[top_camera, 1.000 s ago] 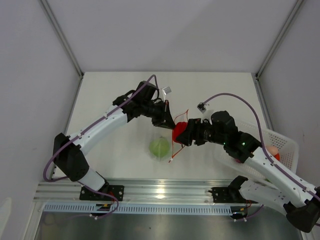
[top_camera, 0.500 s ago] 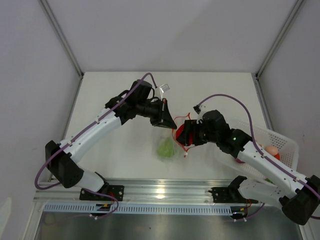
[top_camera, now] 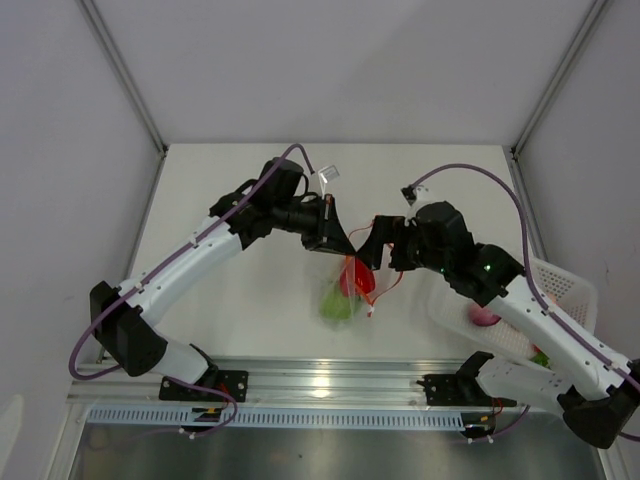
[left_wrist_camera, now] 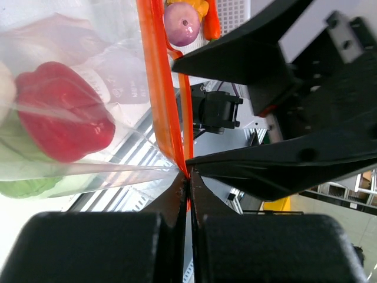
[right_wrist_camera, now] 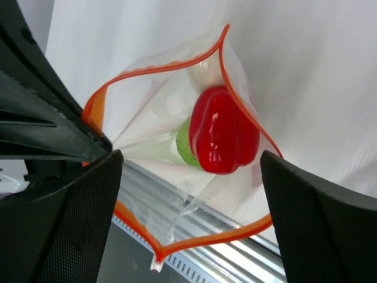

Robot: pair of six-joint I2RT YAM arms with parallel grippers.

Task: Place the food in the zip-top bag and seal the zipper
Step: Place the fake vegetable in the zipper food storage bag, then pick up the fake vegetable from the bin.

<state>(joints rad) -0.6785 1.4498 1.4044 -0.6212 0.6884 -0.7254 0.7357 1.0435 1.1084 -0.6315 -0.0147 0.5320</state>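
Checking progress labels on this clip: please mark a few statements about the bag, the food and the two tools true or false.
1. The red toy pepper is inside the clear crinkly zip-top bag. True.
2. The left tool is open, clear of the bag. False: it is shut on the red-orange zipper strip.
3. The bag's mouth is sealed. False: it gapes open in the right wrist view.
4. The right tool is open, holding nothing. True.
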